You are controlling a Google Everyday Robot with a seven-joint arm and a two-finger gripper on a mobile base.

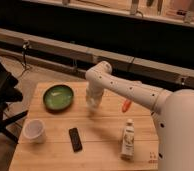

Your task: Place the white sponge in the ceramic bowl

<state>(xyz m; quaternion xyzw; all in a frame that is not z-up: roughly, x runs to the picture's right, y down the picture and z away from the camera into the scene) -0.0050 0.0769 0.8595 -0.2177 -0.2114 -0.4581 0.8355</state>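
The ceramic bowl (58, 96), green inside with a darker rim, sits at the back left of the wooden table (105, 150). My gripper (92, 104) points down just right of the bowl, a little above the table top. A small whitish block, the white sponge (93, 102), is held at its tip. The bowl holds nothing that I can see. The white arm reaches in from the right.
A white cup (34, 130) stands at the front left. A black remote (75, 139) lies at the front middle. A tall white bottle (127, 140) stands at the front right. A small orange object (126, 105) lies to the right. A black chair (0, 95) stands to the left.
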